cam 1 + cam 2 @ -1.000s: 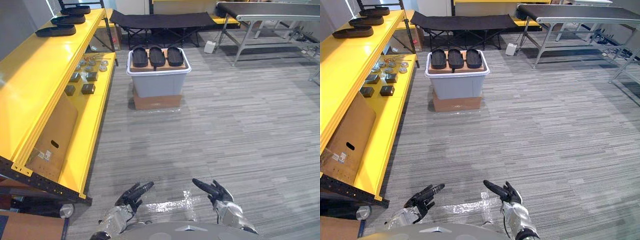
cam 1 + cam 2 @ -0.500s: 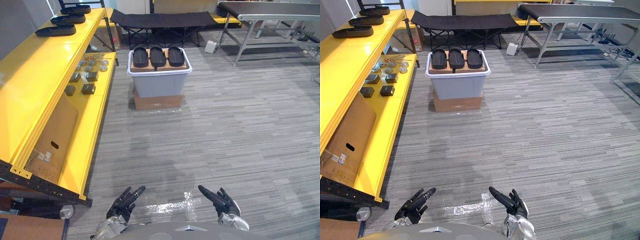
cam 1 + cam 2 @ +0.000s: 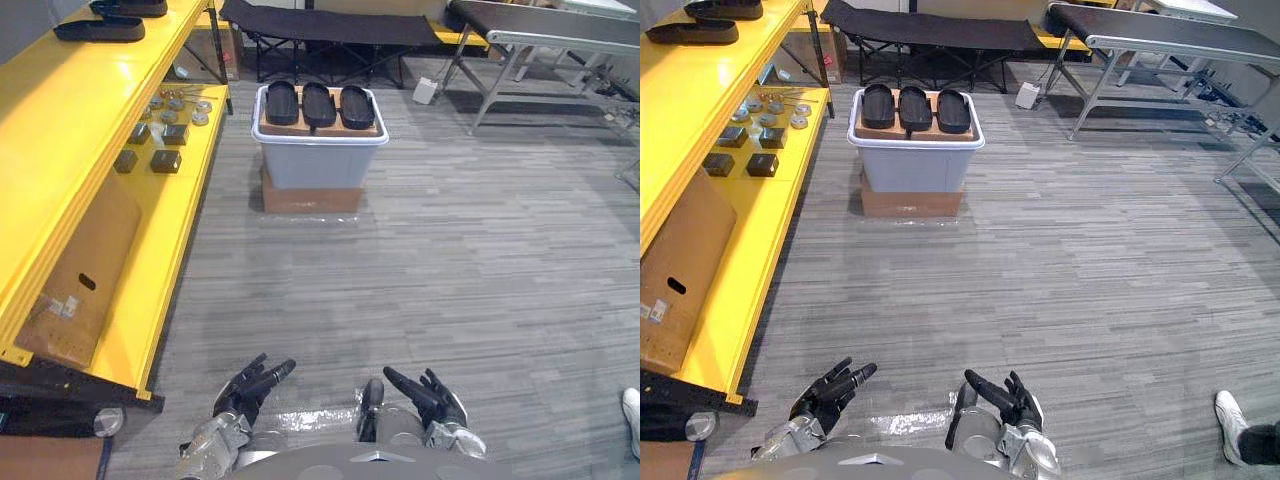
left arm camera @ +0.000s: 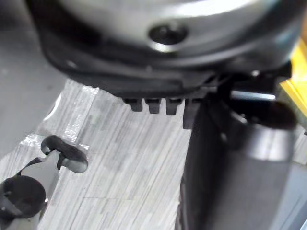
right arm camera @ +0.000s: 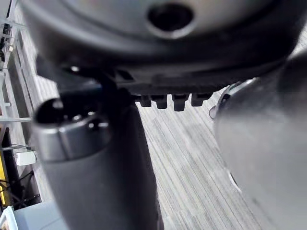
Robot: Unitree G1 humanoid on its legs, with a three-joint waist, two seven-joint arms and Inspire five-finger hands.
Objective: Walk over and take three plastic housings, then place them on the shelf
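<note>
Three black housings point(image 3: 318, 104) are lying side by side on a brown board point(image 3: 372, 127) across the top of a grey bin point(image 3: 320, 165). The bin is sitting on a cardboard box point(image 3: 310, 199) out on the striped grey floor point(image 3: 470, 270), well apart from both hands.

The yellow shelf point(image 3: 60, 140) is running along the robot's left. On its top level a shelf housing point(image 3: 100, 29) is lying flat. A second one point(image 3: 130, 6) beyond it is being cut off by the picture's edge, so its full shape cannot be made out. The lower level is carrying small dark blocks point(image 3: 165, 160) and a cluster of round metal parts point(image 3: 182, 104) too small to tell apart. A flat carton point(image 3: 85, 265) is also lying there, its upper side tucked out of sight under the top level.

The left hand point(image 3: 248, 385) is hanging low over the floor, fingers straight and spread, holding nothing. The right hand point(image 3: 428, 395) is hanging beside it, fingers reaching forward, likewise empty. From the wrist cameras the fingers are too close and foreshortened to read.

Behind the bin a black folding cot point(image 3: 330, 27) is standing, its far side cropped. A metal table point(image 3: 545, 25) at the far right is also running out of frame. A person's white shoe point(image 3: 1230, 418) is poking in at the lower right edge.
</note>
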